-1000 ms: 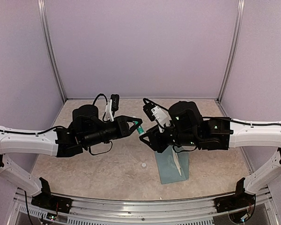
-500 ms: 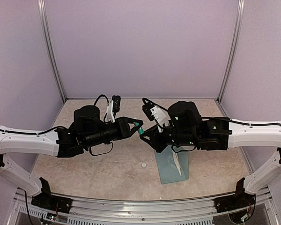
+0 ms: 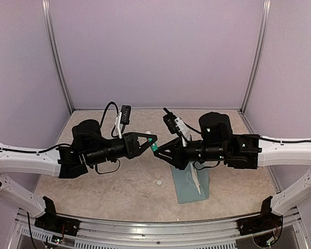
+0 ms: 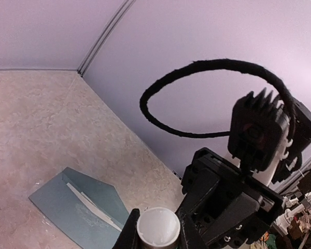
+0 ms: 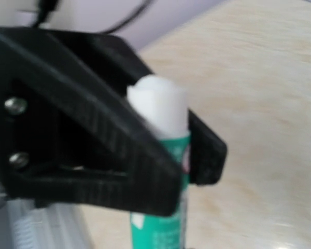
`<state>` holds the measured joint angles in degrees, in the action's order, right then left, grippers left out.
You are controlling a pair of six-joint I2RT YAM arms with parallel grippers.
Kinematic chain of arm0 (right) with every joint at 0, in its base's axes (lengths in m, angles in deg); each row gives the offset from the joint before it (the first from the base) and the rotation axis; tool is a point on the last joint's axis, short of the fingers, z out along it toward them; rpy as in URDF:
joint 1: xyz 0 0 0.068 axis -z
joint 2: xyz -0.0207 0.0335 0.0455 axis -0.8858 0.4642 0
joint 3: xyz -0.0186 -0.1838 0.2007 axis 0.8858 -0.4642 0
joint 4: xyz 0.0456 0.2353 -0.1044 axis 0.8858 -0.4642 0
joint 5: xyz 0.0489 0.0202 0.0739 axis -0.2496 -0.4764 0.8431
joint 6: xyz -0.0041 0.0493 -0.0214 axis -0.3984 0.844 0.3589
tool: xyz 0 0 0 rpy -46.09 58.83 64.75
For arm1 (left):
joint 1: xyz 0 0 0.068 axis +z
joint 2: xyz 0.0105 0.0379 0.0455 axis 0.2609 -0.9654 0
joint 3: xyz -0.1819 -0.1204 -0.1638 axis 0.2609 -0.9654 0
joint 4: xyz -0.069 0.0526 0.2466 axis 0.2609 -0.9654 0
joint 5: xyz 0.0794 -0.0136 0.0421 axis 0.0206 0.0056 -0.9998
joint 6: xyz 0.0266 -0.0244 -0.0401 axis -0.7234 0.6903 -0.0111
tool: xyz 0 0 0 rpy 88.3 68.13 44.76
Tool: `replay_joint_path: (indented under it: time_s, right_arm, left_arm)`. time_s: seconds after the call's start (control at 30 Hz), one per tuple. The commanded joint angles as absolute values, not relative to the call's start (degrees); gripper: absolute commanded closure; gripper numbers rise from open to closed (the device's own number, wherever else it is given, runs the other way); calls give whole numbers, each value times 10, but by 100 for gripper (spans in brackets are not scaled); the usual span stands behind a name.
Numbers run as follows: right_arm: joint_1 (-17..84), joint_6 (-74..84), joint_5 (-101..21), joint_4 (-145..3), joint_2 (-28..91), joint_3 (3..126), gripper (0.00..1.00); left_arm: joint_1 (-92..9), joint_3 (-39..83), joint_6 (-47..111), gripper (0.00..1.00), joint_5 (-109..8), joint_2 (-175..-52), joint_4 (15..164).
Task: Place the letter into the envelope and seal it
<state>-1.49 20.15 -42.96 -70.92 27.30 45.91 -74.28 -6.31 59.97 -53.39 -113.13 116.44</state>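
Beige desk (image 3: 109, 181). Envelope (image 3: 188, 188) lies flat on it beneath the right arm, just behind and nearside of the right pincer (image 3: 158, 152). Letter (image 3: 197, 181) is partly inside, with a white edge sticking out. Left pincer (image 3: 152, 140) is clamped on the glue stick (image 3: 154, 146), raised off the desk. Right pincer's tips meet the stick; can't tell if it grips. Small white cap (image 3: 159, 182) on the desk under both pincers.

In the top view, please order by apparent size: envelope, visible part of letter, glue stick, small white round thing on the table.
1. envelope
2. letter, visible strip
3. glue stick, raised and partly hidden
4. small white round thing
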Motion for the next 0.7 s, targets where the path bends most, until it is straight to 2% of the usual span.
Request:
replay_joint_path:
  time_s: [0.0,0.27,0.53,0.6,0.67]
  right_arm:
    - [6,248,-228,-549,249,432,100]
    - [10,332,-16,-398,267,405,100]
    - [6,311,-36,-434,259,413,100]
    - [6,300,-63,-450,243,409,87]
    - [6,289,-108,-464,217,395,67]
  left_arm:
    - [-752,-91,538,94,-377,-1100,1277]
    - [-760,-110,515,94,-254,-1072,1342]
    - [-774,-101,505,94,-257,-1074,1345]
    - [-775,-105,508,94,-290,-1071,1346]
    - [-777,-114,510,93,-337,-1063,1352]
